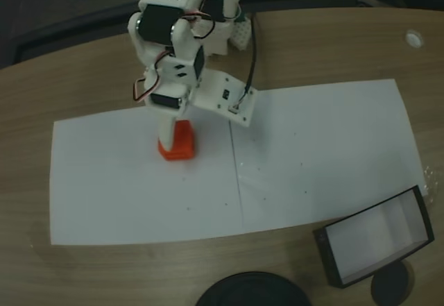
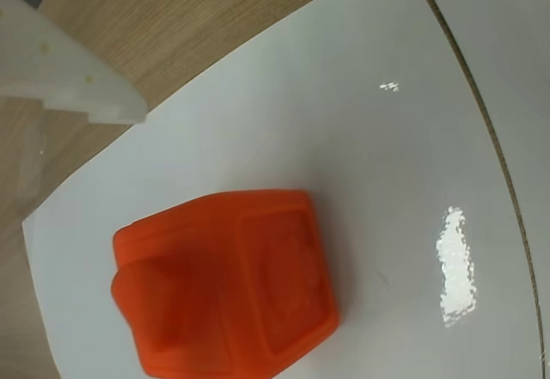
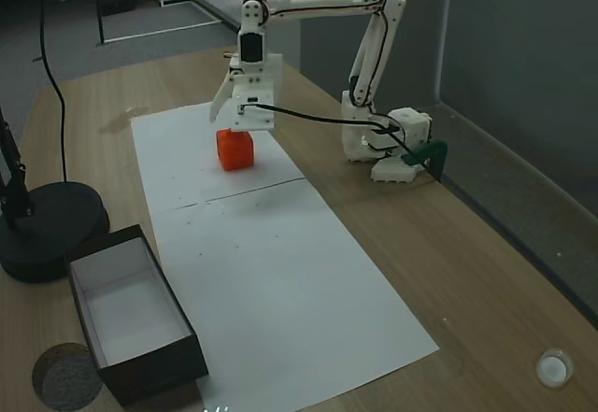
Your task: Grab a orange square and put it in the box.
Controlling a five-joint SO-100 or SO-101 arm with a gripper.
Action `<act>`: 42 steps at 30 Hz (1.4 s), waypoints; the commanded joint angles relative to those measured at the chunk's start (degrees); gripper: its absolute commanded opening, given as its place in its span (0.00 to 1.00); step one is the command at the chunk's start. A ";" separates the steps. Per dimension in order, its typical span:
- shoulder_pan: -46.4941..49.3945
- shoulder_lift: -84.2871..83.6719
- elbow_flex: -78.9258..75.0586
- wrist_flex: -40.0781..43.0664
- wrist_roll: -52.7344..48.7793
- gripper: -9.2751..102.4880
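Observation:
The orange square [image 1: 179, 141] sits on the white paper, left of the sheet's middle crease in a fixed view. It also shows close up in the wrist view [image 2: 249, 284] and on the far part of the paper in a fixed view [image 3: 234, 149]. My gripper [image 1: 171, 131] hangs right over it, pointing down, and looks open [image 3: 234, 124]. One white finger [image 2: 77, 78] shows in the wrist view, apart from the cube. The box [image 1: 378, 240], black-walled with a white inside, lies empty at the paper's near right corner, and at the front left [image 3: 131, 314] in a fixed view.
The white paper [image 1: 326, 153] covers the middle of a wooden table [image 1: 76, 77]. Two round black discs [image 1: 253, 291] [image 1: 392, 282] lie by the front edge near the box. A small white cap [image 1: 414, 39] rests at the far right. The arm's base [image 3: 383, 146] stands behind the paper.

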 commanded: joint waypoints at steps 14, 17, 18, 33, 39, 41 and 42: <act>-0.18 -10.90 -2.55 -5.63 -0.35 0.42; 0.18 -13.80 -2.55 -7.82 -0.44 0.41; 0.09 -14.68 -2.64 -7.91 -0.53 0.41; -30.67 -6.77 -35.42 9.84 2.72 0.19; -54.58 -7.65 -61.52 12.22 2.46 0.18; -58.97 -10.55 -67.85 10.46 2.02 0.19; -60.03 -12.57 -70.49 9.58 0.88 0.19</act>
